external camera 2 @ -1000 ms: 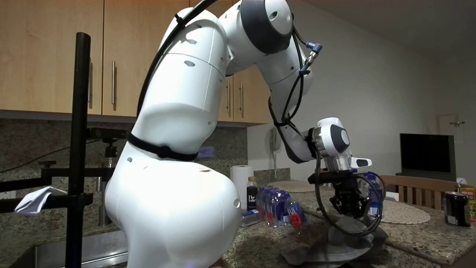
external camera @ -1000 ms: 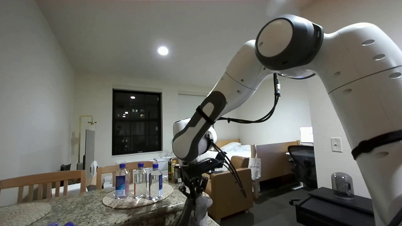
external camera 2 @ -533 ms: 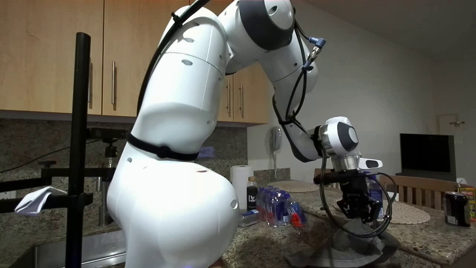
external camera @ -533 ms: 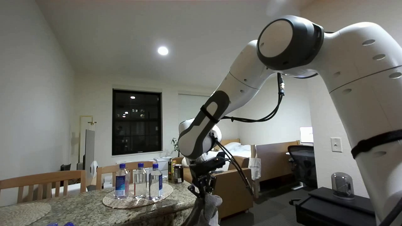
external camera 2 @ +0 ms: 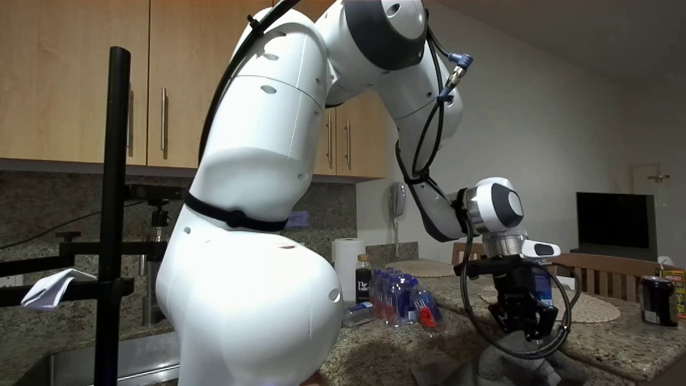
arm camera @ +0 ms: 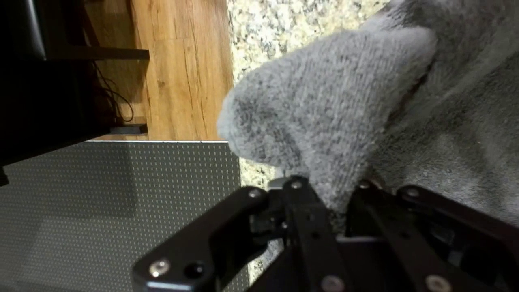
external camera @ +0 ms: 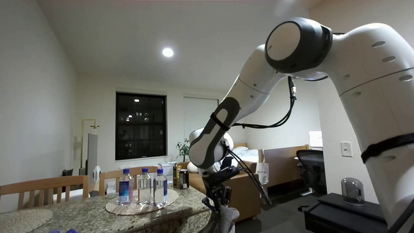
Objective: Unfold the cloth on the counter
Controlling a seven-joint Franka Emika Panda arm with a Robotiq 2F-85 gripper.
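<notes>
Only one word reads cleanly: "The", white on a dark bottle (external camera 2: pixel 363 285) with a wood-coloured cap; the line beneath it is blurred. Beside it, a cluster of clear, blue-capped water bottles (external camera 2: pixel 395 299), label lettering too soft to trust. In both exterior views a dark can (external camera 2: pixel 658 301), print too small; bright box (external camera 2: pixel 673 287) near it, cut off by the frame edge in an exterior view. Counter (arm camera: pixel 271 24): speckled grey-beige stone, rounded edge. On it, three upright bottles (external camera: pixel 144 187) with blue caps, standing on a round woven mat (external camera: pixel 139 211). Cloth (arm camera: pixel 336 93): grey, fuzzy, nubbly pile, bunched and creased; in the wrist view it shows over the counter's edge, one blunt fold poking just past the stone, above wood-plank flooring (arm camera: pixel 178 81). Gripper (arm camera: pixel 330 192) clamped tight, a fold of cloth pinched in its jaws, fingertips partly lost in the pile. Black cable loop (external camera 2: pixel 528 354) passes in front of the cloth in an exterior view, hiding a strip of it. Cloth's lower part runs out of frame in both exterior views; how much of it rests on the stone, cannot tell.
</notes>
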